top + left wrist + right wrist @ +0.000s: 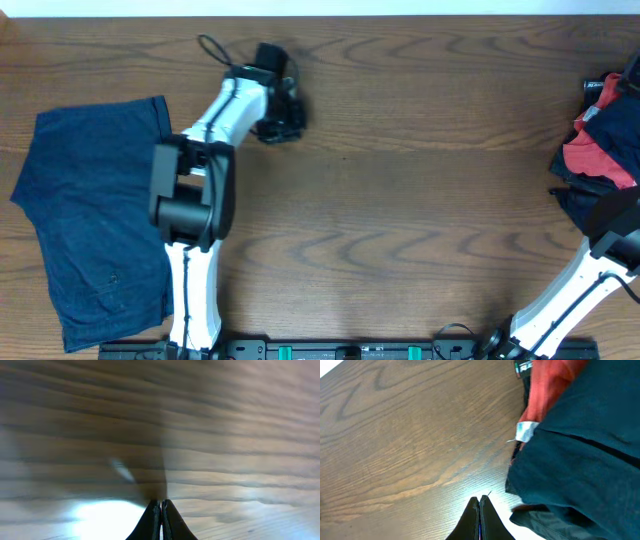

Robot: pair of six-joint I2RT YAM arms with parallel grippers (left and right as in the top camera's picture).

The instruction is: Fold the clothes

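A dark navy garment [90, 215] lies folded and flat at the left of the table, partly under my left arm. My left gripper [283, 122] is shut and empty over bare wood to the right of it; its wrist view shows only shut fingertips [161, 503] and blurred wood. At the right edge lies a heap of clothes with dark navy cloth [585, 195] [580, 455] at the bottom. My right gripper [480, 498] is shut and empty, up in the air by the heap and not touching it. In the overhead view it is hard to tell from the dark cloth.
A red garment [600, 155] [547, 390] with a white label lies on the heap at the right edge. The brown wooden table [420, 210] spans the view. The arm bases and a black rail [340, 350] run along the near edge.
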